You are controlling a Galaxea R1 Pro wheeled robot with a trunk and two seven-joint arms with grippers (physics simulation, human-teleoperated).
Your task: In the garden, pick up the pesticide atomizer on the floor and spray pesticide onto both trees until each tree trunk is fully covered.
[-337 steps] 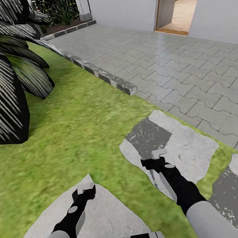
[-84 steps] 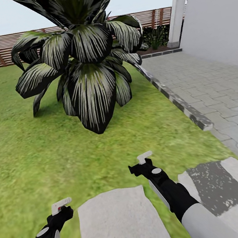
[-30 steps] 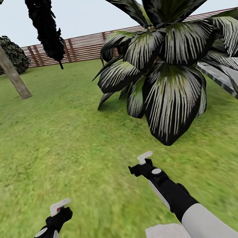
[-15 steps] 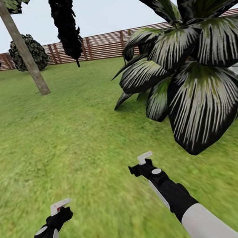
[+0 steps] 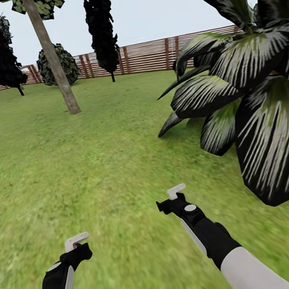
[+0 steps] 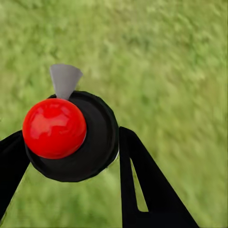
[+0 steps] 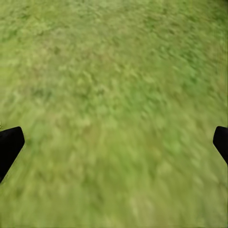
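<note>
Since half a second ago the camera has swung left, so the palm (image 5: pixel 250 97) sits further right and a beige-grey tree trunk (image 5: pixel 53 56) stands left of it, before the fence (image 5: pixel 148 56). Both arms reach low over the lawn (image 5: pixel 95 162). Left gripper (image 5: pixel 76 242) is clenched on the pesticide atomizer (image 6: pixel 71 137), black with a red ball. Right gripper (image 5: pixel 174 192), nearer the palm, is spread wide, holding nothing.

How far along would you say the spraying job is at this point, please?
Done: the pickup, it seems. The left gripper holds the atomizer above the lawn. The right gripper is open and empty. Left: all the spraying. The one trunk in sight stands far off with no visible coating, so the robot must get close first.
</note>
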